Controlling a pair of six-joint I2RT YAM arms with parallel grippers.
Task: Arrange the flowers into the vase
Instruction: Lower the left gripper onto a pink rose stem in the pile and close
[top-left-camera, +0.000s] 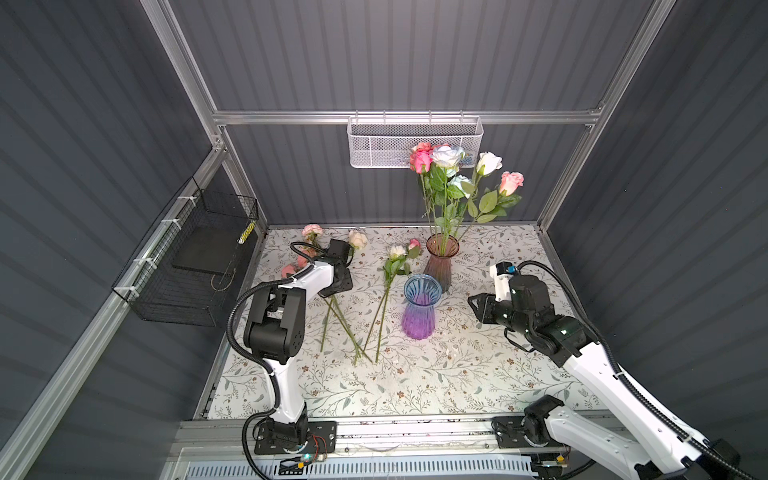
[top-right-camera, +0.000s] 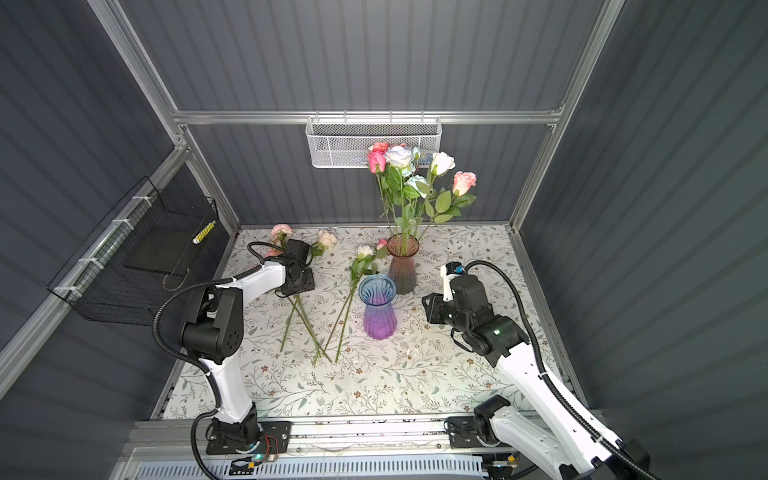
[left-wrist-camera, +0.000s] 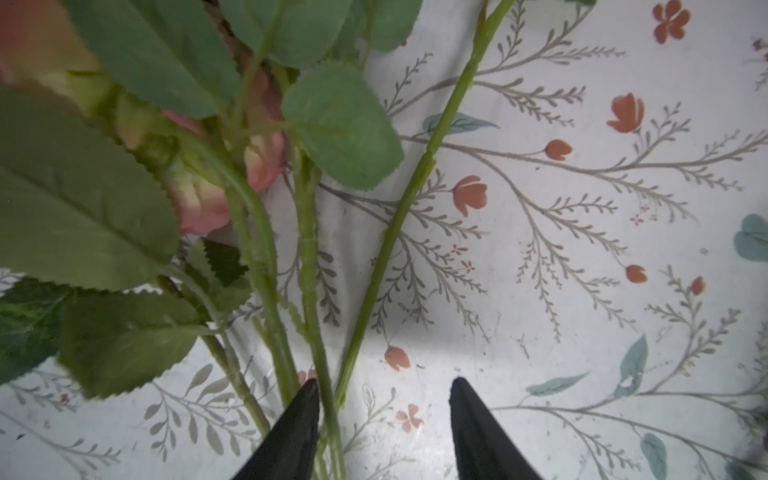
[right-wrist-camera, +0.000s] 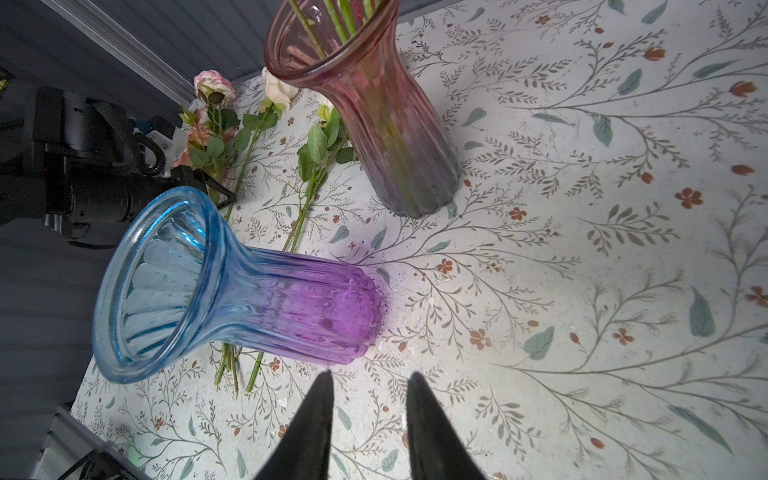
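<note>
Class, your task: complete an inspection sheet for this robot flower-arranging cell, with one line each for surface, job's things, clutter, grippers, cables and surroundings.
Surface: floral-print table cover, lying flat, no spills seen.
Job's things: pink-brown vase upright, holding several flowers; blue-purple vase upright, empty; loose flowers lying flat to the left of the vases.
Clutter: nothing seen.
Grippers: left gripper open, low over loose stems; right gripper open, empty, facing the blue-purple vase.
Cables: black hoses run along both arms.
Surroundings: white mesh basket on the back rail; black wire basket hung at the left.

Both top views overlook the whole table (top-left-camera: 457, 374); wrist views sit close above it.
</note>
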